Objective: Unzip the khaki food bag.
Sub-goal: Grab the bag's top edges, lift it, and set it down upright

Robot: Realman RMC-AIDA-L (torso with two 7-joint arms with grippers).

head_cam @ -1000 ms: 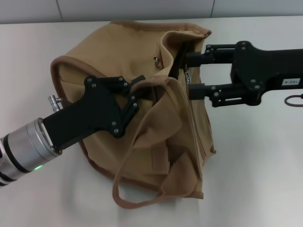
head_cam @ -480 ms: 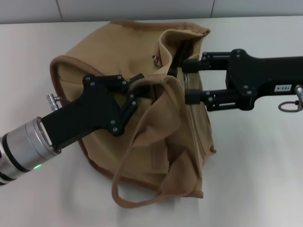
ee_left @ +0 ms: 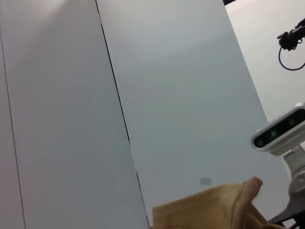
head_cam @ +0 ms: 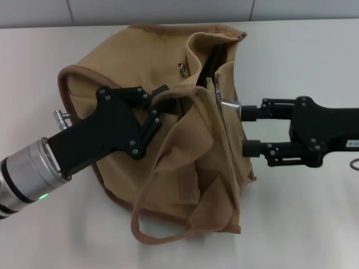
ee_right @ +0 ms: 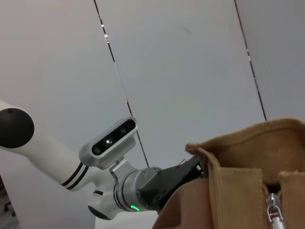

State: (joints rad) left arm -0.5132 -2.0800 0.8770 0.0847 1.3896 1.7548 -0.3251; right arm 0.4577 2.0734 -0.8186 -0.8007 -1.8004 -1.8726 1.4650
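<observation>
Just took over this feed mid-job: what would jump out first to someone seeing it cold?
The khaki food bag fills the middle of the table, slumped, its top zipper partly parted. The left gripper pinches the bag's fabric near one webbing handle. From the right, the right gripper has its fingers spread at the bag's side, one touching the metal zipper pull.
</observation>
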